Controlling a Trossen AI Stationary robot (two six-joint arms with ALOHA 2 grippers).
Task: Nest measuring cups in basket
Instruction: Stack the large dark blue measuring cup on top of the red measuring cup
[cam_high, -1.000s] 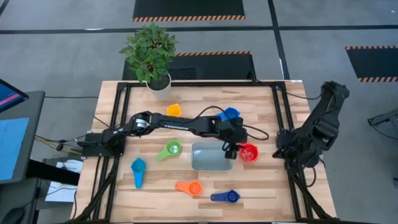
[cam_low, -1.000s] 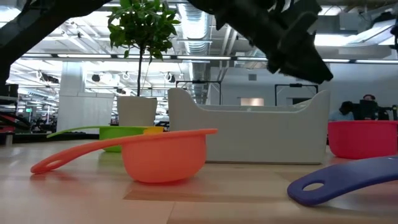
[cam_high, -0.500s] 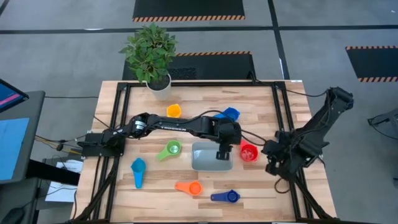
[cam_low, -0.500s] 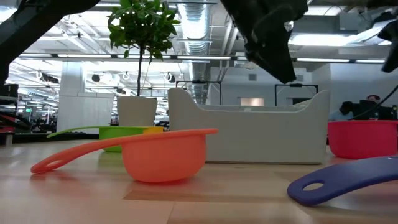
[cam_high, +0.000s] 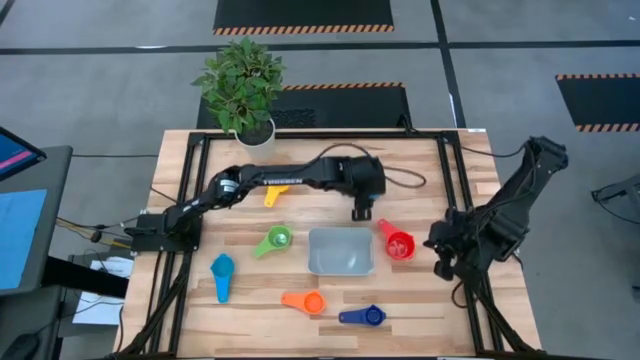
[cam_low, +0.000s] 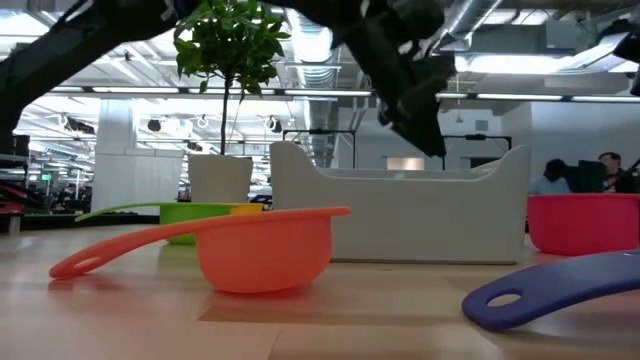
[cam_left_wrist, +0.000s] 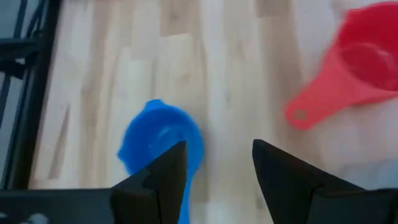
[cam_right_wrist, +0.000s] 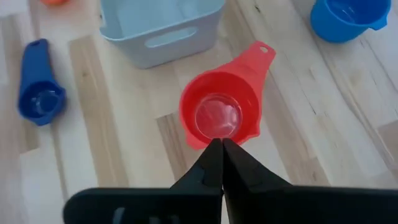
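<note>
Sitting mid-table, the shallow pale grey-blue plastic basket (cam_high: 341, 251) has small plastic measuring cups scattered around it: red (cam_high: 398, 243) just beside its right wall, green (cam_high: 273, 241) to its left, orange (cam_high: 306, 301) and dark blue (cam_high: 363, 316) in front. The left gripper (cam_high: 361, 211) hovers behind the basket, fingers spread and empty, over a blue cup (cam_left_wrist: 163, 144). The right gripper (cam_right_wrist: 217, 163), pinched closed, points at the red one.

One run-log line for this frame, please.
left gripper: open, empty, above blue cup | right gripper: shut, empty, near red cup | basket: empty
</note>
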